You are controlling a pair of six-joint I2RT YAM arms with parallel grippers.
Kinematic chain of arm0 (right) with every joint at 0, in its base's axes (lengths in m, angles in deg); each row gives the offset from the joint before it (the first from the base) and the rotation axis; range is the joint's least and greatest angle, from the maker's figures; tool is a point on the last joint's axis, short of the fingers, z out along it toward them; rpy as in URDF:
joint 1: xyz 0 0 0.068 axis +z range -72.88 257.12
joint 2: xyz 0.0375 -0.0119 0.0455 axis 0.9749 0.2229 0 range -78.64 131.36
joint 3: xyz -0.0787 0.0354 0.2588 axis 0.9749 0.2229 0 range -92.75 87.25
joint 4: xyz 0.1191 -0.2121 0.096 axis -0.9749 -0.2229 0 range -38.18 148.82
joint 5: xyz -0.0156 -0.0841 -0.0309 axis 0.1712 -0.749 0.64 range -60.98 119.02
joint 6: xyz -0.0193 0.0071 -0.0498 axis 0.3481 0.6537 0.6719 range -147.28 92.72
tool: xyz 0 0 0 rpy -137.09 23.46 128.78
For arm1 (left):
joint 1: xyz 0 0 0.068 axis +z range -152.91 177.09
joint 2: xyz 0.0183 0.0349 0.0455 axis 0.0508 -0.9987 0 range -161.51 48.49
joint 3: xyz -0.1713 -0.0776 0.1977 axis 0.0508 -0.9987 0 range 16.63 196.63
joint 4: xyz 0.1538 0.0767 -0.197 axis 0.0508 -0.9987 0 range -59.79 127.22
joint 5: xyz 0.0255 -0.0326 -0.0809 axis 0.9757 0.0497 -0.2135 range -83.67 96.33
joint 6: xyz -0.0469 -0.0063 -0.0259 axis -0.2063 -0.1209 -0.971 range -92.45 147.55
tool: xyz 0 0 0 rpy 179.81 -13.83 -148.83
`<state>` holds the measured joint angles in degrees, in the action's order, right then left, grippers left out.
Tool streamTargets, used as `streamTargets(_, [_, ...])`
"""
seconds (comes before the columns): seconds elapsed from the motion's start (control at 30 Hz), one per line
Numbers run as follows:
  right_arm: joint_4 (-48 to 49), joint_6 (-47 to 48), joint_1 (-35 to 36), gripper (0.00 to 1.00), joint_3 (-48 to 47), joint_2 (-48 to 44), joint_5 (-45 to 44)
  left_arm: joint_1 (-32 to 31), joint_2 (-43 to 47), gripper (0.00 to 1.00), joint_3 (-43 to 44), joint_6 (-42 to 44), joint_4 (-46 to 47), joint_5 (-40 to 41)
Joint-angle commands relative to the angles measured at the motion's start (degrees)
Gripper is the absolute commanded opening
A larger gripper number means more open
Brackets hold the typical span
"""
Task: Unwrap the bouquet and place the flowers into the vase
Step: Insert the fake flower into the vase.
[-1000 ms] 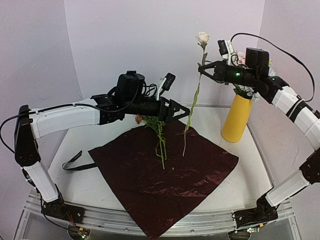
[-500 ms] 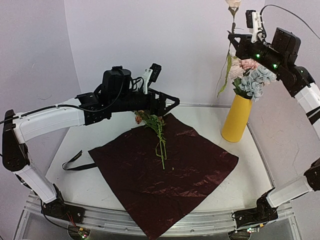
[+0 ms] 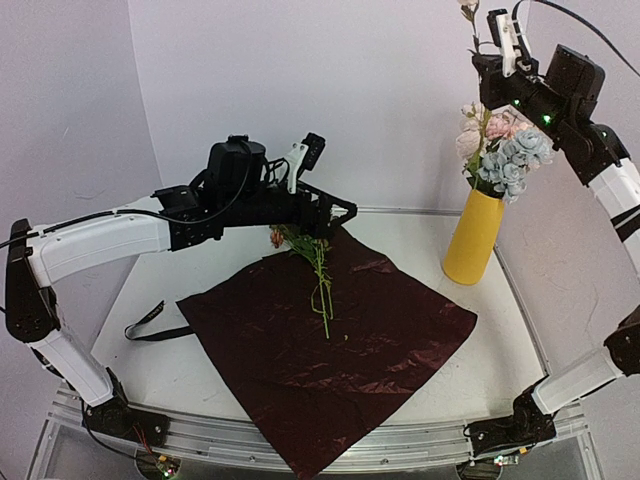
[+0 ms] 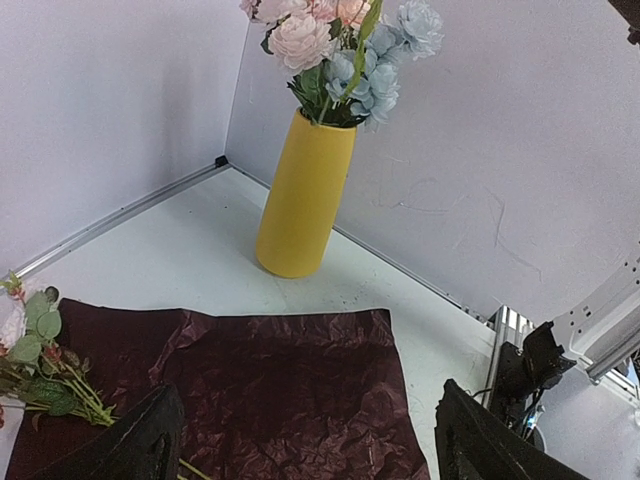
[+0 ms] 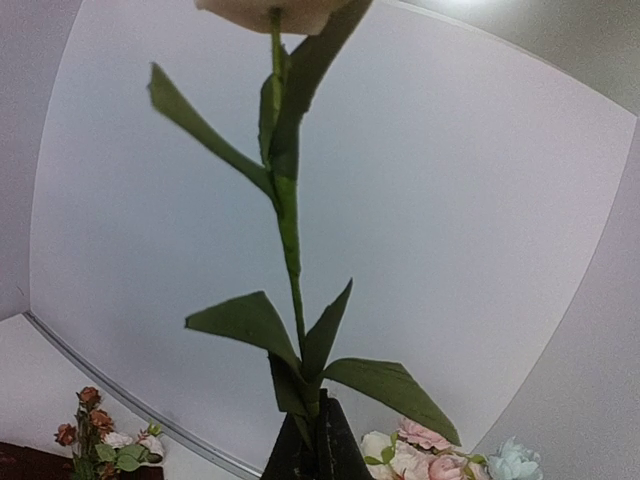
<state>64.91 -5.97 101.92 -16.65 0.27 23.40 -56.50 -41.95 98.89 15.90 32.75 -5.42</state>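
The right claw (image 3: 484, 66) is clamping the stem of a cream rose (image 5: 290, 230) at the upper right of the top view, holding it upright above the yellow vase (image 3: 472, 240), which is standing right of centre on the bench (image 3: 170, 370); the left claw (image 3: 340, 218) is hovering, jaws spread wide, over the loose flowers (image 3: 318, 262) lying on the dark red wrap (image 3: 340, 350) at mid-frame.

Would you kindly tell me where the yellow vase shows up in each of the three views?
Top external: vase, right of centre.
Left wrist: vase, upper centre.
Right wrist: not in it.
Shared landmark: the pink and blue blooms in its neck, which also show at the right wrist view's bottom edge.
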Motion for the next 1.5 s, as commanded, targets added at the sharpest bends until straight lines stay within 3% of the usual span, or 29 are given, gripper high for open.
streamTargets(0.0, [6.1,6.0,-0.1,0.00,-1.7,0.2,-3.1,0.2,0.4,0.89,2.3,2.3,0.2,0.6])
streamTargets(0.37, [8.6,9.8,-0.8,0.00,-2.5,1.5,-3.7,1.1,-0.6,0.89,3.6,3.7,-1.0,-0.6])
streamTargets(0.83, [9.3,11.4,-1.1,0.00,-11.0,4.3,-2.4,1.4,0.2,0.89,2.9,3.3,-1.2,-0.1])
streamTargets(1.2, [10.1,10.6,-1.5,0.00,-17.4,5.0,-0.9,1.4,-1.5,0.89,4.7,3.5,-1.2,-0.7])
streamTargets(1.47, [10.4,9.4,-2.5,0.00,-16.9,6.5,-0.7,1.5,-2.3,0.89,5.3,3.5,-1.3,-1.1])
